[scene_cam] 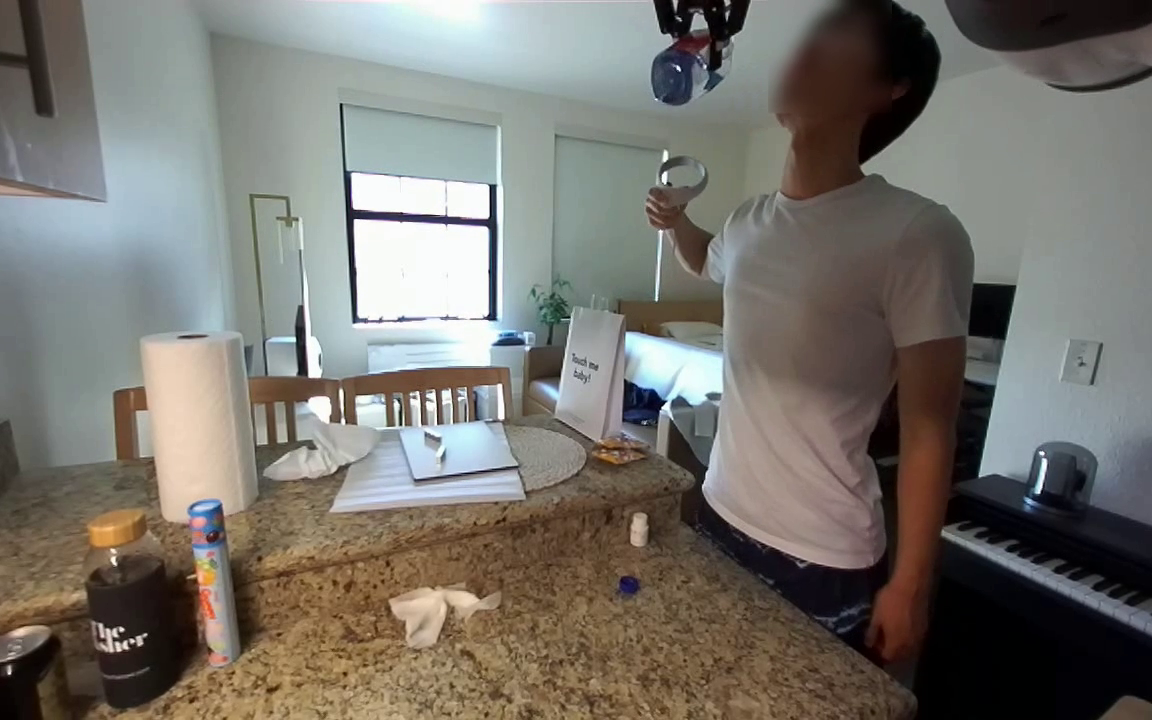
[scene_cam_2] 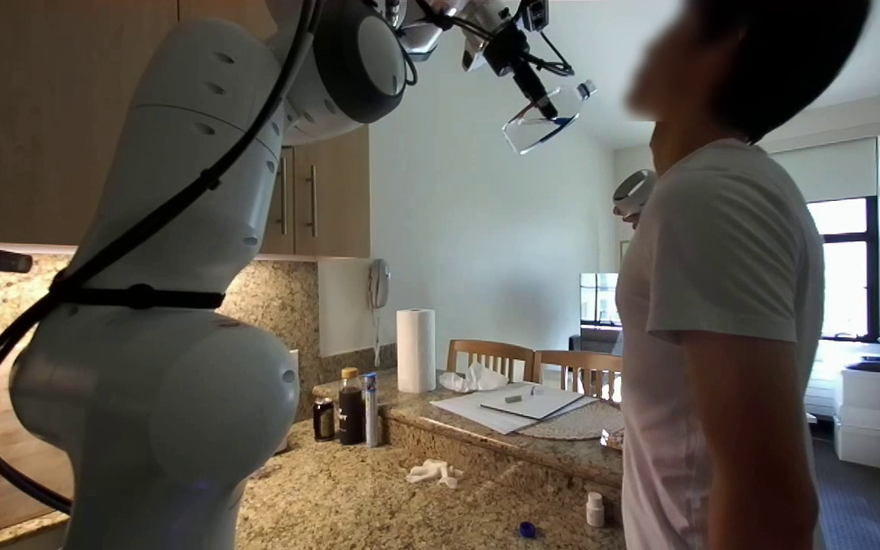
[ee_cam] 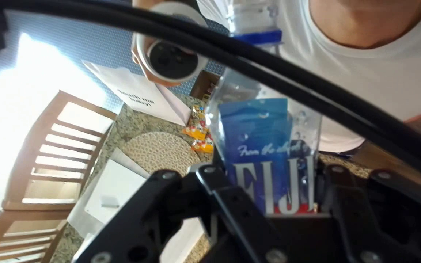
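My gripper (scene_cam_2: 551, 113) is shut on a clear plastic bottle (scene_cam_2: 525, 131) with a blue label reading FIJI. It holds the bottle high in the air above the counter. The bottle tilts in an exterior view, its neck higher and toward a person in a white T-shirt (scene_cam: 826, 370). In the wrist view the fingers (ee_cam: 269, 168) sit on both sides of the bottle (ee_cam: 256, 128); its neck has a blue ring and its top is cut off. A small blue cap (scene_cam: 628, 586) lies on the lower counter beside a small white bottle (scene_cam: 639, 530).
The person holds a white controller (scene_cam: 682, 182) near the gripper. The granite counter (scene_cam: 576, 660) has a raised ledge with a paper towel roll (scene_cam: 198, 425), a silver flat device (scene_cam: 456, 450) and a paper bag (scene_cam: 591, 372). A dark bottle (scene_cam: 131, 620), tube (scene_cam: 214, 590) and crumpled tissue (scene_cam: 436, 612) stand or lie below.
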Controlling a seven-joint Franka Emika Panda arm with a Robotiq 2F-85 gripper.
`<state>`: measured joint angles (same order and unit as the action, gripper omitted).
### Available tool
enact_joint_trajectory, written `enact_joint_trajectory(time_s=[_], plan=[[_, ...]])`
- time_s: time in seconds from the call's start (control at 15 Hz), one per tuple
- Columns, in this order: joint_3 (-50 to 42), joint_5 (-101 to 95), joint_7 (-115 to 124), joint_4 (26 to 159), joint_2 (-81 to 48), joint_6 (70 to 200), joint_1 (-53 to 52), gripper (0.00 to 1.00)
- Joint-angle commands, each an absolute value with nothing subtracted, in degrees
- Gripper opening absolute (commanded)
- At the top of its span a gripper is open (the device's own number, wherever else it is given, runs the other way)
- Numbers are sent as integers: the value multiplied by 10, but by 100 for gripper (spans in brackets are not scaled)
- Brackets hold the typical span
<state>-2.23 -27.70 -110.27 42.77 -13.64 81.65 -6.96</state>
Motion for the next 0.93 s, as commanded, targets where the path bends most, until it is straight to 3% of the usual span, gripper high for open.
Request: enact_joint_trajectory(time_s=[0.0,0.53,0.87], plan=[[-46,-333,-1096,471,-126,922,-55,22],[-105,-478,-1031,608,-145,1260,36,22],[-148,-640,-871,642,-223,1488,121,22]])
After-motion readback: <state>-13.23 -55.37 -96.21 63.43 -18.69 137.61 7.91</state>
